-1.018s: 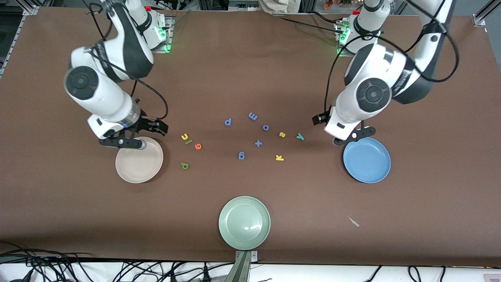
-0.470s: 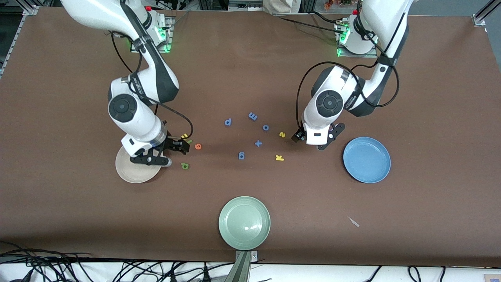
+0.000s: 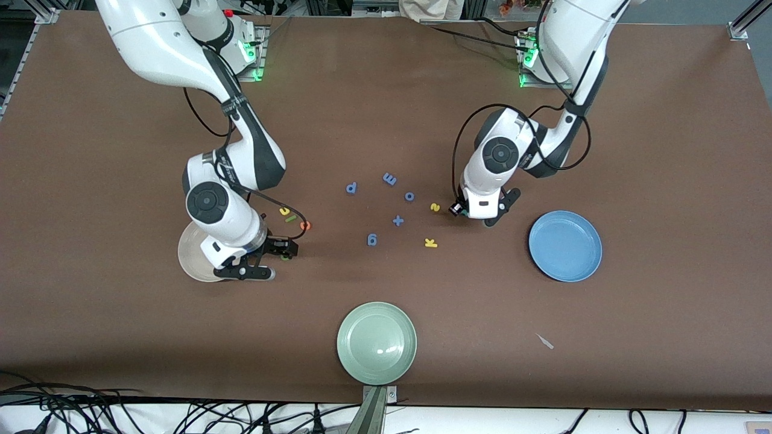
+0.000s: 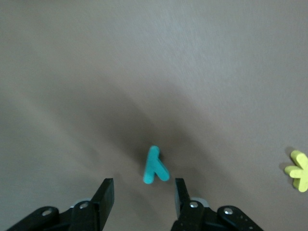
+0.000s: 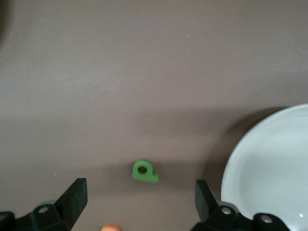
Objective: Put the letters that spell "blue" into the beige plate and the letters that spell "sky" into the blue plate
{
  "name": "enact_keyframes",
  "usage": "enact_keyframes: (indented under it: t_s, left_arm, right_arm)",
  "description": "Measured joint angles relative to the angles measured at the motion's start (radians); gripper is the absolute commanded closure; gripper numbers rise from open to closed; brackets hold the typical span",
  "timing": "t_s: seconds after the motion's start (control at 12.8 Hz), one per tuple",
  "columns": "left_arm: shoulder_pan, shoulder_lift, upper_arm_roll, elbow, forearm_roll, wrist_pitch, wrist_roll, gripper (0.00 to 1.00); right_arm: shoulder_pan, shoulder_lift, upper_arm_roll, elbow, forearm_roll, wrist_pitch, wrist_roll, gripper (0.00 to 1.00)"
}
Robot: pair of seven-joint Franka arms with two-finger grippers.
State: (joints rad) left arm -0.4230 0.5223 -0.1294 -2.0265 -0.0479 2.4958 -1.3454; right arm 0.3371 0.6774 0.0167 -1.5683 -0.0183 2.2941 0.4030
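Though arms hide both front-on, teal y (image 4: 155,165) & green b (image 5: 144,172) show at wrists.

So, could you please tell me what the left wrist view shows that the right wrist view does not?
Only the left wrist view shows the teal y lying on the table ahead of the left gripper, plus part of a yellow letter. Only the right wrist view shows the dark green b, the beige plate and the right gripper, fingers spread wide. Both show the bare brown table.
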Motion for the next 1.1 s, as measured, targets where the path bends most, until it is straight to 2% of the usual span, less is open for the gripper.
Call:
enact_keyframes:
  t_s: [0.31,0.63,0.7,0.86,1.1]
  left_arm:
    - [-0.009,0.027,0.005,0.003,0.000,0.034,-0.010,0.51]
    - [-0.007,0.027,0.014,0.005,0.000,0.050,-0.010,0.51]
    - [-0.007,0.028,0.015,0.005,0.000,0.058,-0.010,0.57]
    - [-0.007,0.032,0.016,0.005,0.000,0.060,-0.009,0.79]
    - [-0.007,0.032,0.016,0.007,0.000,0.065,-0.009,0.91]
  right_arm:
    - [-0.005,0.091,0.000,0.088,0.000,0.008,-0.029,0.05]
    - [-0.005,0.140,0.000,0.109,0.005,0.026,-0.029,0.06]
    - [-0.005,0.146,0.000,0.108,0.008,0.025,-0.029,0.06]
    - [-0.005,0.151,0.000,0.098,0.011,0.025,-0.028,0.06]
    - [-0.005,0.151,0.000,0.083,0.069,0.025,-0.027,0.06]
